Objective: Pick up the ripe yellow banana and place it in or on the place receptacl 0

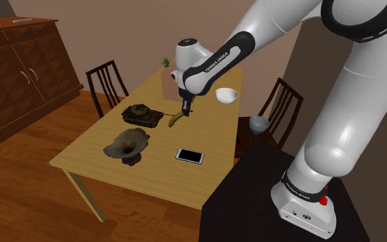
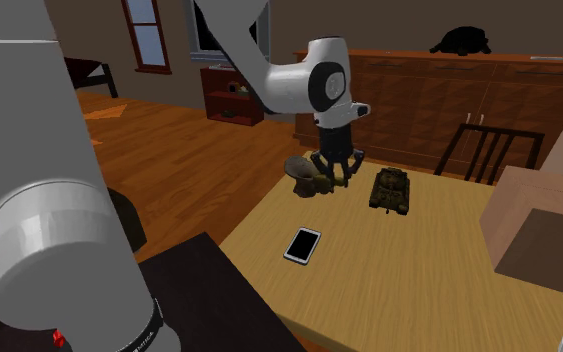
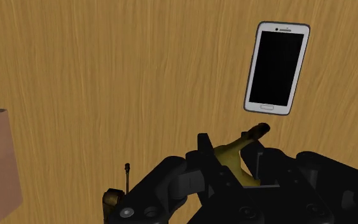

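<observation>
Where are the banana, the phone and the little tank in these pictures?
banana (image 1: 175, 119), shoulder view, middle of its body.
phone (image 3: 276, 67), wrist view, middle of its dark screen.
toy tank (image 2: 390, 188), second exterior view, its turret.

A light wooden table (image 1: 159, 180) runs from the shoulder view's lower middle up toward the top centre. A dark green toy tank (image 1: 141, 115) sits on it left of centre. Below the tank stands a grey-brown horn-shaped piece (image 1: 126, 146). A white phone (image 1: 190, 155) lies flat, screen up, right of the horn and apart from it. A white bowl (image 1: 227, 95) stands near the table's right edge. At the second exterior view's right, a tan box (image 2: 539, 225) rests on the table.
</observation>
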